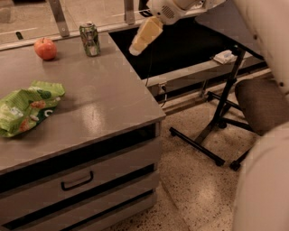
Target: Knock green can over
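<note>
1. The green can (90, 39) stands upright at the far end of the tabletop (104, 90). It is close to the far edge and a little way in from the far right corner.
2. The claw (137, 47) hangs in the air to the right of the can, apart from it and touching nothing. It slants down and to the left from the pale arm (169, 9). Whether it is apart or together cannot be told from this angle.
3. Seen from here, the claw's tip lies just past the tabletop's right edge, over the dark desk surface (180, 45) beyond it.
4. A strip of bare tabletop lies between the can and the right edge, with nothing standing on it.
5. A red apple (45, 48) sits to the left of the can, near it but not touching.
6. A bright green snack bag (27, 108) lies crumpled at the near left, well apart from the can.
7. The middle and near right of the tabletop are bare down to the near edge, and a drawer handle (77, 180) shows below that edge.
8. To the right, a chair (262, 103) and black stand legs (198, 140) occupy the speckled floor (194, 189).
</note>
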Available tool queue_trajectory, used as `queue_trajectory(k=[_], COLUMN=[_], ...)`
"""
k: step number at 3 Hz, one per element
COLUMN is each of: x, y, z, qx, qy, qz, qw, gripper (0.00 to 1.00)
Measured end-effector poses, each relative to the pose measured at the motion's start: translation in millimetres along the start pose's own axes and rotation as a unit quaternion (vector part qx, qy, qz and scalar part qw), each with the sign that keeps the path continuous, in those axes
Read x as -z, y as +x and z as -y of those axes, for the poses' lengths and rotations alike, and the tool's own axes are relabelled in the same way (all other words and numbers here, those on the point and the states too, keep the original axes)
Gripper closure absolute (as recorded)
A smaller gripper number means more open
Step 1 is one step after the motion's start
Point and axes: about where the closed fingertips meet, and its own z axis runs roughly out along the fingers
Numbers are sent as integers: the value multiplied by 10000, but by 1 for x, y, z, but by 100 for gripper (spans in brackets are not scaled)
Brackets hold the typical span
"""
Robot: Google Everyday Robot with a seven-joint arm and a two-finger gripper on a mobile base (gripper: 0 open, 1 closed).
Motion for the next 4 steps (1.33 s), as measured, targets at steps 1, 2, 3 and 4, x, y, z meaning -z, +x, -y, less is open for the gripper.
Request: queue_trajectory(k=[1, 2, 3, 4], x=[-48, -101, -142, -186], y=[-39, -81, -93, -97], z=[32, 63, 79, 92], qx=[-112, -411, -819, -1263], qy=[80, 199, 240, 290], qz=[859, 1715, 2127, 2480], qw=[9962, 9841, 9734, 9600], gripper=[0, 0, 0, 0])
